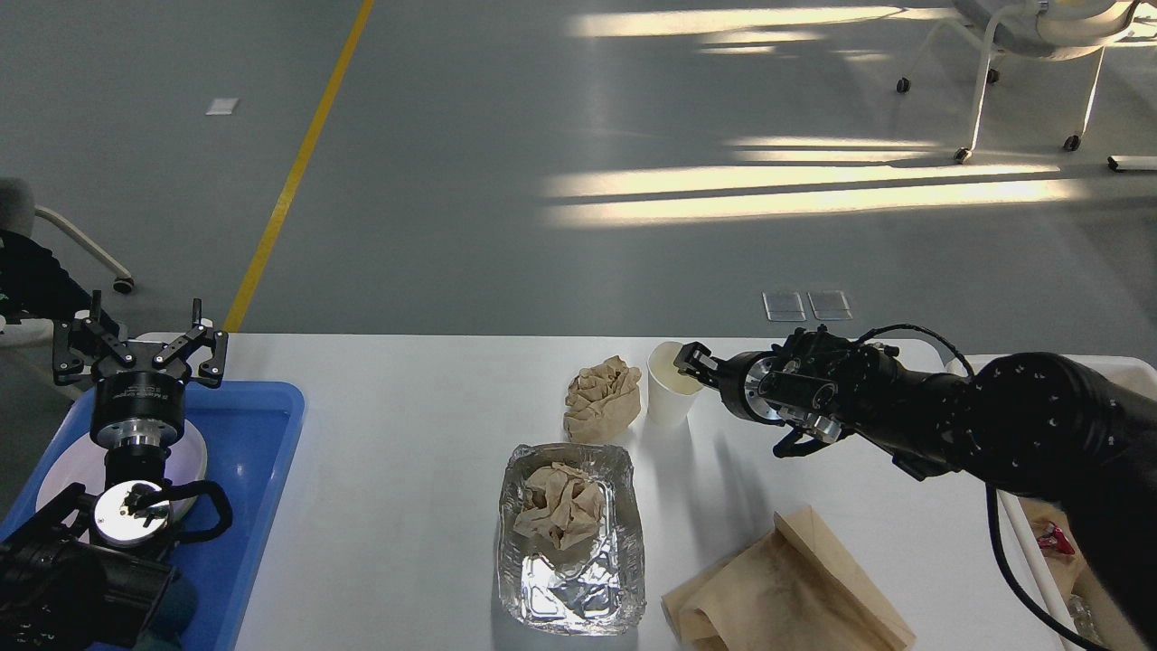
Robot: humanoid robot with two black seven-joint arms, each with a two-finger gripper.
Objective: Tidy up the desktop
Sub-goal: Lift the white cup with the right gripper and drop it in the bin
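Observation:
The white desktop (407,434) carries a white paper cup (669,393), a crumpled brown paper (601,398) just left of it, a foil tray (634,542) holding another crumpled paper (560,506), and a flat brown paper bag (786,588) at the front right. My right gripper (694,366) reaches in from the right and pinches the cup's right rim; the cup stands upright. My left gripper (136,353) stands open above the blue tray (262,425), nothing between its fingers.
A white plate (192,461) lies in the blue tray under my left arm. A white bin (1130,366) shows at the table's right edge behind my right arm. Chairs stand on the grey floor beyond the table.

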